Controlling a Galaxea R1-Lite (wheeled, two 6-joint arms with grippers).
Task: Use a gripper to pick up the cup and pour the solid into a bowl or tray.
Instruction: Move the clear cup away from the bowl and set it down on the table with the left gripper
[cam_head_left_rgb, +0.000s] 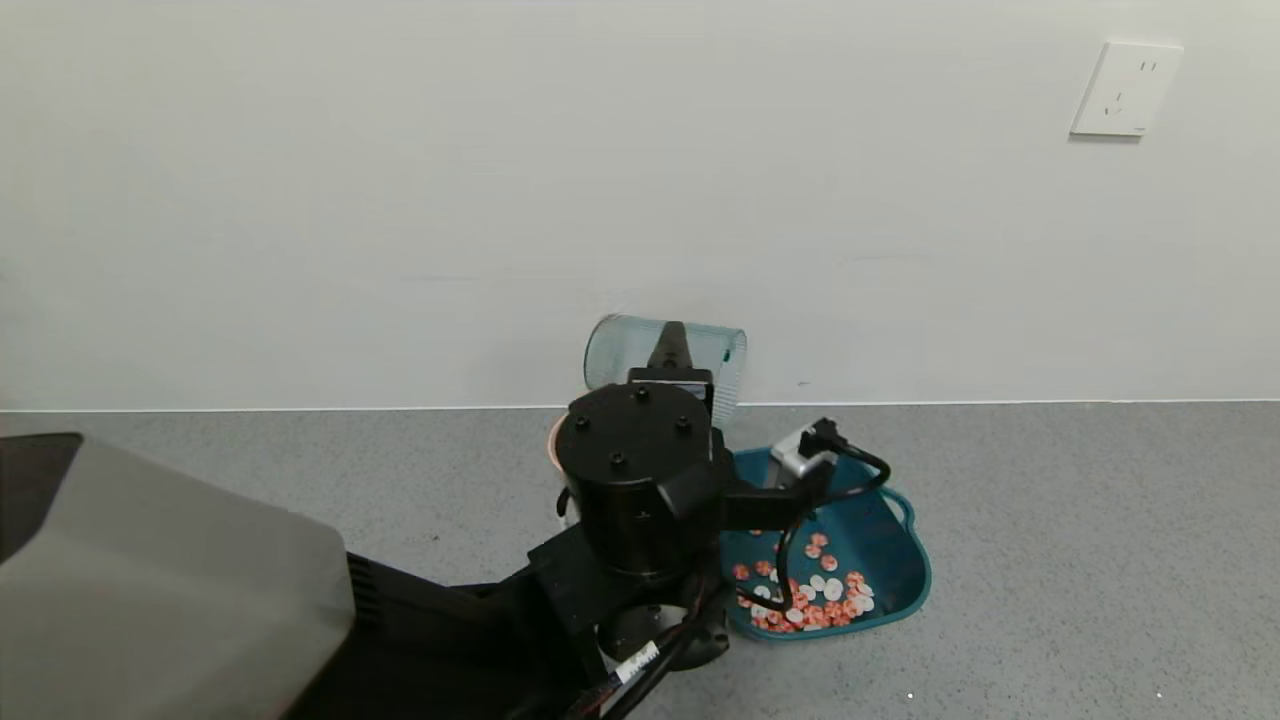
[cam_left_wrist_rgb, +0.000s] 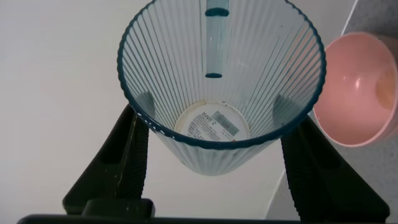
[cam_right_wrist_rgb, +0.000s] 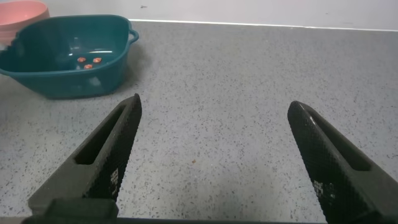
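My left gripper (cam_head_left_rgb: 668, 352) is shut on the translucent blue-green ribbed cup (cam_head_left_rgb: 618, 356) and holds it on its side above the table, mouth toward the right, above the pink bowl left of the dark teal tray (cam_head_left_rgb: 890, 560). In the left wrist view the cup (cam_left_wrist_rgb: 221, 93) looks empty, with a black finger (cam_left_wrist_rgb: 124, 165) on each side. The orange-red and white solid (cam_head_left_rgb: 812, 596) lies in the near part of the tray. My right gripper (cam_right_wrist_rgb: 214, 102) is open and empty above bare table, right of the tray (cam_right_wrist_rgb: 37, 78); a few pieces of the solid (cam_right_wrist_rgb: 87, 61) show in it.
A small pink bowl (cam_left_wrist_rgb: 357, 93) stands left of the tray, mostly hidden behind my left arm in the head view (cam_head_left_rgb: 553, 440). The white wall runs close behind the vessels. Grey speckled table (cam_head_left_rgb: 1080, 560) stretches to the right.
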